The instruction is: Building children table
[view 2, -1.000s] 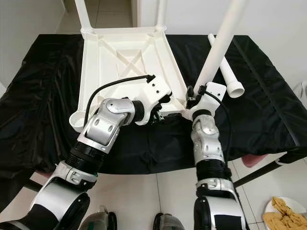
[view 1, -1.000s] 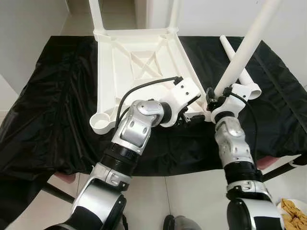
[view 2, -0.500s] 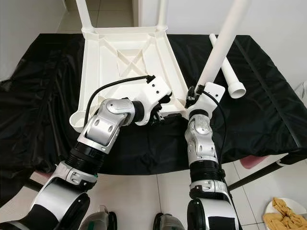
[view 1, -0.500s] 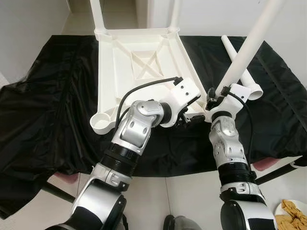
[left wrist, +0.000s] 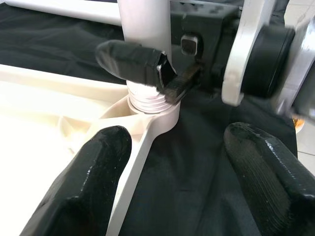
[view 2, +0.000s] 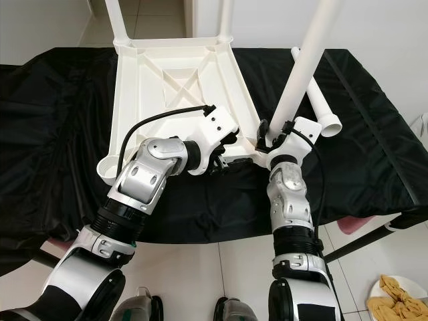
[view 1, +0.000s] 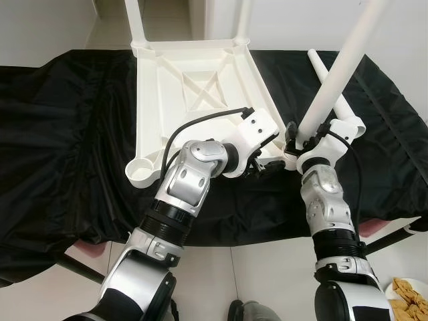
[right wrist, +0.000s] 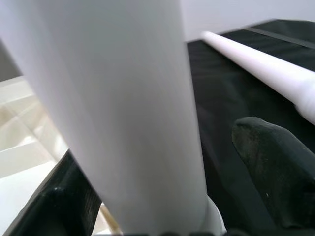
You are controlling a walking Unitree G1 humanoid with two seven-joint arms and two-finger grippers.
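Observation:
A white children's table top lies upside down on a black cloth. Two white legs stand in its far corners. My right gripper is open around a third white leg, which leans to the right. The leg's threaded end sits in the near right corner socket. My left gripper hovers just in front of that corner, open, with its fingers spread either side of the table top's edge. The near left socket holds nothing. A fourth leg lies loose on the cloth at the right.
The black cloth covers the work surface and hangs over its front edge. A plate with a crumpled yellow-brown cloth sits on the white floor at the lower right. A white wall stands close behind the table top.
My right wrist has turned around the leg while staying at the socket. The black cloth at the left has spread further out. The left gripper has stayed put.

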